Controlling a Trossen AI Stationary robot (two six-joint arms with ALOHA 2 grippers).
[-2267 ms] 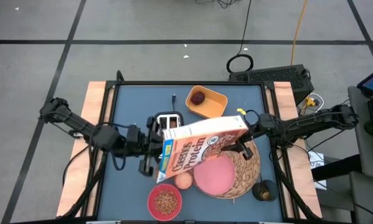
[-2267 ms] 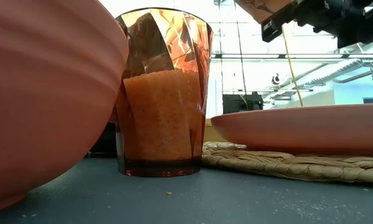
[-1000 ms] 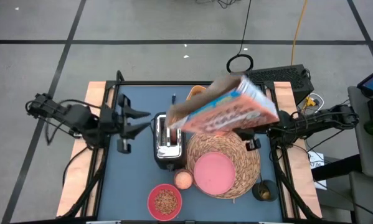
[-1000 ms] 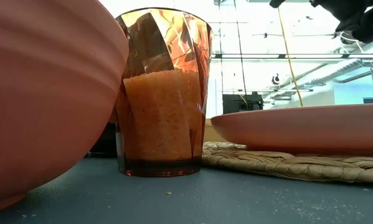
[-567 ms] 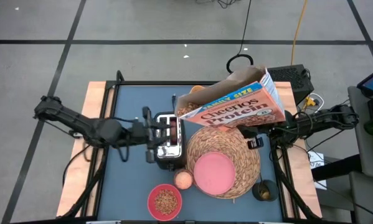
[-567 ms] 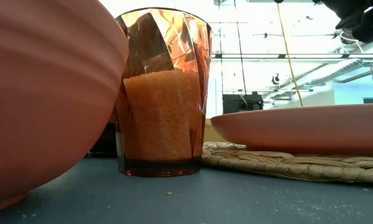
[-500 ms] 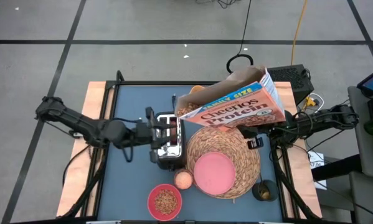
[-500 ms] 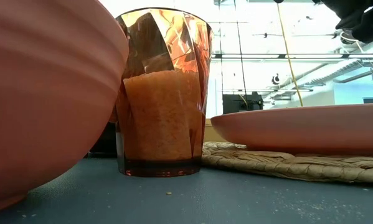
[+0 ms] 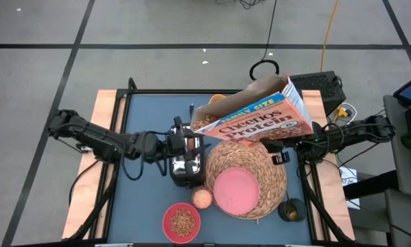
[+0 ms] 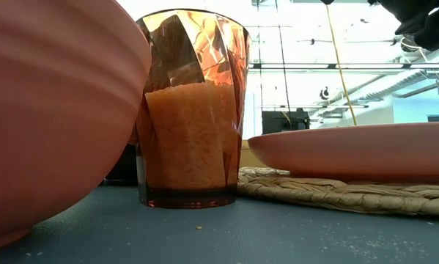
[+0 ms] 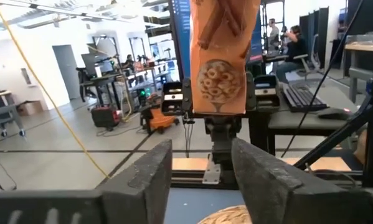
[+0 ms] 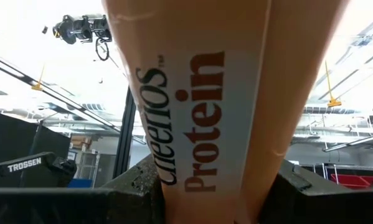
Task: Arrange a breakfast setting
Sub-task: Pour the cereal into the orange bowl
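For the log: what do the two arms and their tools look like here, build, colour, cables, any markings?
Both arms are black and slender, built of jointed segments with loose black cables looping alongside. The left tool ends in two chunky dark fingers with a rough, matte surface. The right tool has the same dark textured fingers. White "TROSSEN" lettering shows on a black part in the right wrist view.

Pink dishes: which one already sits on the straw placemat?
The flat pink plate lies on the placemat. The smaller pink bowl, holding brown cereal, stands on bare table beside it.
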